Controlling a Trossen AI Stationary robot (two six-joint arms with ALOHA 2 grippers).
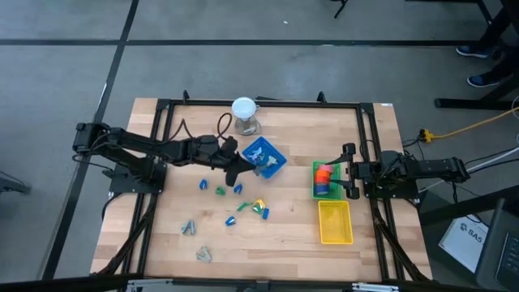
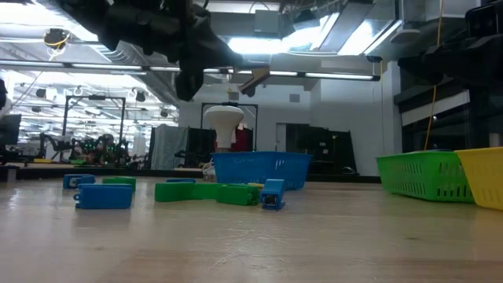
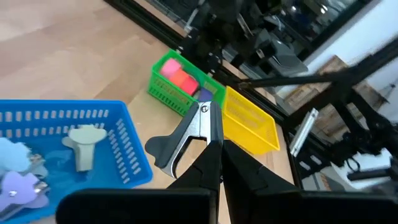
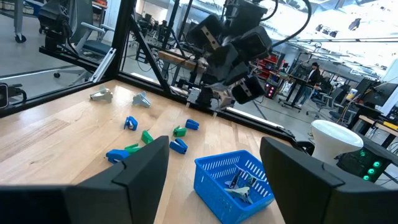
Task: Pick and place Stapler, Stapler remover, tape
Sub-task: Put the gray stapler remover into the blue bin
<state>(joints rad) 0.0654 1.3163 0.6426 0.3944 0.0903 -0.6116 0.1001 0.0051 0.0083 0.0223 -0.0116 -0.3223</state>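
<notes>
Where wood table point(image 1: 284, 243) ends, grey floor point(image 1: 243, 69)

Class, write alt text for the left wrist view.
The left gripper holds a grey metal staple remover above the table, beside a blue basket holding similar pieces. Beyond stand a green basket with pink and orange pieces and a yellow basket.

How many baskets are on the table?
3: a blue basket near the middle, a green basket toward the right arm, and a yellow basket right beside the green one.
</notes>
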